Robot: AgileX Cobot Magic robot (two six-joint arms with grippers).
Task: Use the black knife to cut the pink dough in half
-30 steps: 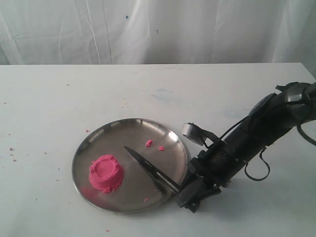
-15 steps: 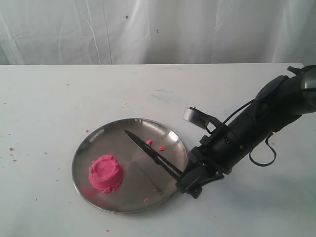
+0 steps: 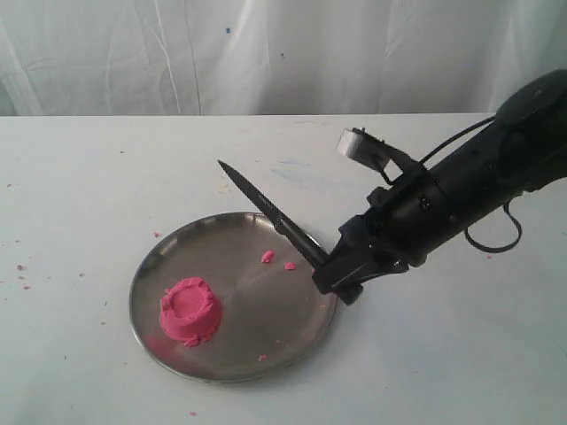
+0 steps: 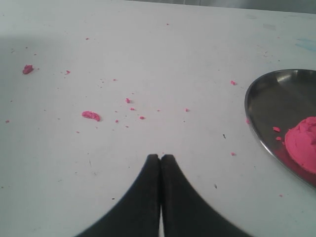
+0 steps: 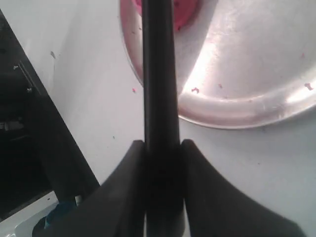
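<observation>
The pink dough (image 3: 190,311) is a round mound with a dimpled top, sitting at the front left of the steel plate (image 3: 292,320). My right gripper (image 3: 333,270) is shut on the handle of the black knife (image 3: 266,205), which is lifted off the plate with its point up and toward the back left. In the right wrist view the knife (image 5: 159,74) runs out from between the fingers across the plate (image 5: 247,106) and hides most of the dough (image 5: 180,11). My left gripper (image 4: 160,157) is shut on nothing, over bare table left of the plate (image 4: 256,123) and dough (image 4: 302,143).
Small pink crumbs (image 3: 267,257) lie on the plate, and more crumbs (image 4: 91,115) are scattered over the white table to its left. A white curtain (image 3: 266,53) hangs behind the table's far edge.
My right gripper has risen and moved back with the knife. The blade has come up off the plate and now points upward to the back left. The dough has not moved.
</observation>
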